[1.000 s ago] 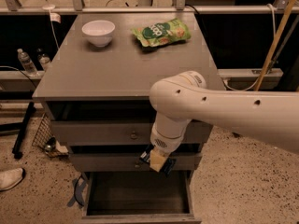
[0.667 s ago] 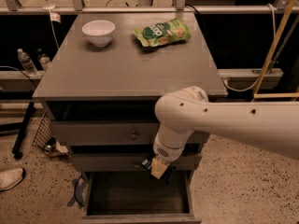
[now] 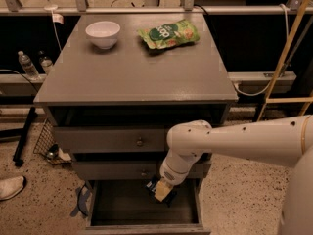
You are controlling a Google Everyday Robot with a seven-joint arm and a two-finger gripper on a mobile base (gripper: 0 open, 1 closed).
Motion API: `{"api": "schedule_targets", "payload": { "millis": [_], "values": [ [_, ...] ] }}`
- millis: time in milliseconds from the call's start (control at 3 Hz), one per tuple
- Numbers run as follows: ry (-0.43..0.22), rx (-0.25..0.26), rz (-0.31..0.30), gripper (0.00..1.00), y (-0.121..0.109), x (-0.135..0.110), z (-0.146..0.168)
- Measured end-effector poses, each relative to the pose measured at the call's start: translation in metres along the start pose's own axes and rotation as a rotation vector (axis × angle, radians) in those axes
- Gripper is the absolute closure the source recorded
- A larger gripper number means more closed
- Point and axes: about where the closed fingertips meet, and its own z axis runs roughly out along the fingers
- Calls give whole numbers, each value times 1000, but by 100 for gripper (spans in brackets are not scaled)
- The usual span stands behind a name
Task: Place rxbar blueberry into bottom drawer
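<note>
The bottom drawer [image 3: 122, 207] stands pulled open below the cabinet, a wide grey box with a dark inside. My white arm reaches in from the right and bends down over it. My gripper [image 3: 160, 191] hangs just above the drawer's right half, below the middle drawer's front. A small dark bar, the rxbar blueberry [image 3: 155, 186], shows at the gripper's tip between the tan fingers, held above the drawer floor.
A white bowl [image 3: 102, 34] and a green snack bag [image 3: 168, 34] sit at the back of the cabinet top [image 3: 132, 72]. Two upper drawers with round knobs [image 3: 140, 142] are closed. Bottles [image 3: 27, 64] and a wire basket [image 3: 46, 141] stand at left.
My arm has lowered and the gripper has moved down from the middle drawer's front to just over the open bottom drawer, still carrying the bar.
</note>
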Motion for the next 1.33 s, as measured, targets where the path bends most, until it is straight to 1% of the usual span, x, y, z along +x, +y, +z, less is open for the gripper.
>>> {"api": "schedule_targets", "payload": {
  "millis": [333, 667, 1000, 1333],
  "values": [
    [0, 0, 0, 100, 0, 0, 0],
    [-62, -25, 11, 100, -8, 6, 16],
    [-151, -80, 36, 100, -17, 15, 43],
    [-263, -137, 65, 100, -24, 27, 79]
  ]
}}
